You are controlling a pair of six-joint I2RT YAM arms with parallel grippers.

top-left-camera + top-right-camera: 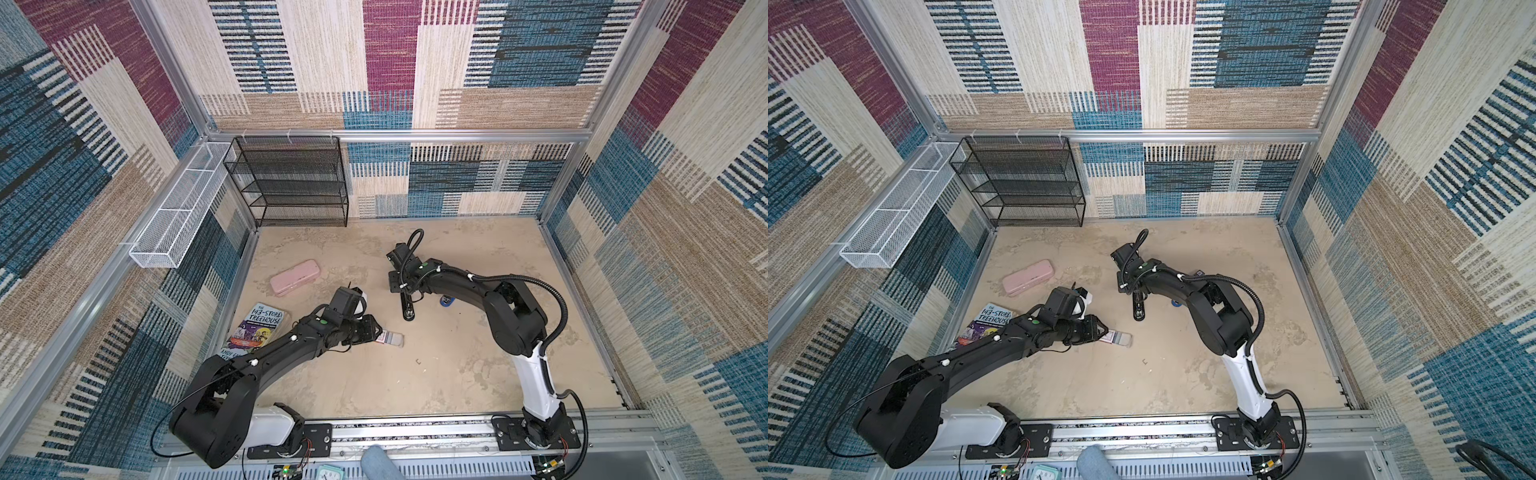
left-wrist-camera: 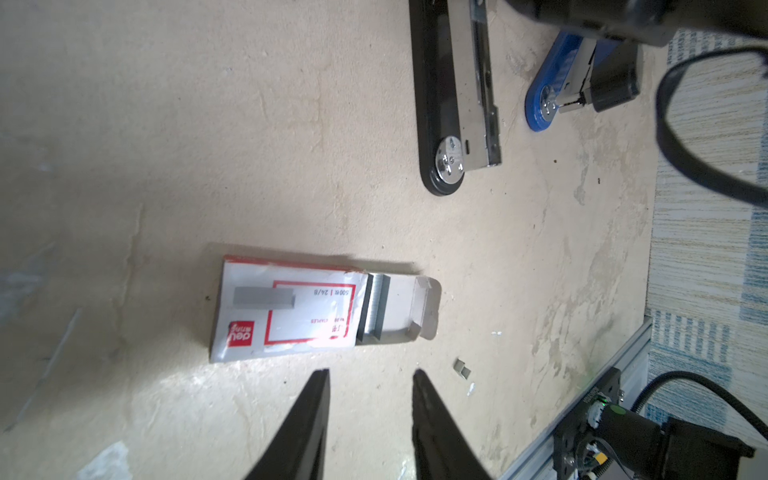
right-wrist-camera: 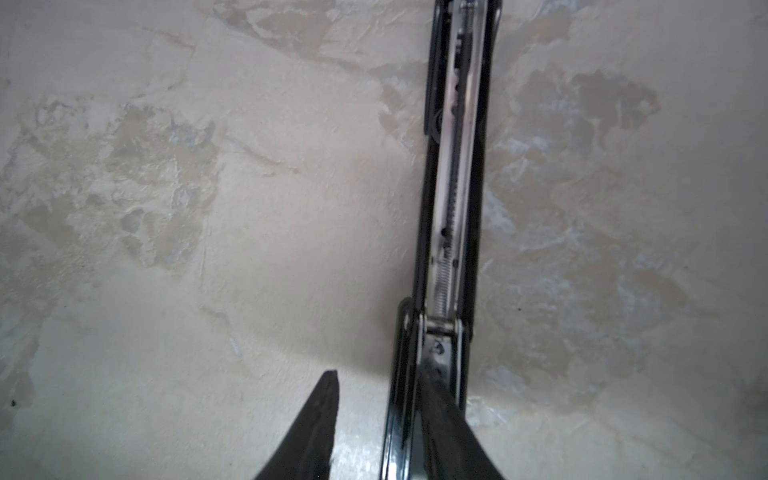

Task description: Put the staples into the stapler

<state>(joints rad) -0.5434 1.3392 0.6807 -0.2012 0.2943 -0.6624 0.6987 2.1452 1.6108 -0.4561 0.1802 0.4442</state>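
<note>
The staples (image 2: 376, 307) are grey strips in the pulled-out tray of a white, red-edged box (image 2: 291, 311) lying flat on the table, seen in a top view as the box (image 1: 390, 338). My left gripper (image 2: 370, 374) hovers just short of the box, open and empty. A black stapler (image 3: 453, 187) lies opened out, its metal channel and spring exposed; both top views show the stapler (image 1: 408, 309) (image 1: 1138, 309). My right gripper (image 3: 380, 374) stands open at its hinge end. One fingertip (image 3: 434, 395) overlaps the stapler's rear; the other is off to the side, table showing between.
A blue stapler (image 1: 446, 301) lies just right of the black one. A pink pencil case (image 1: 295, 277) and a book (image 1: 259, 328) sit at the left. A black mesh shelf (image 1: 291, 183) and white basket (image 1: 178, 208) line the back left. A loose staple bit (image 2: 463, 370) lies by the box.
</note>
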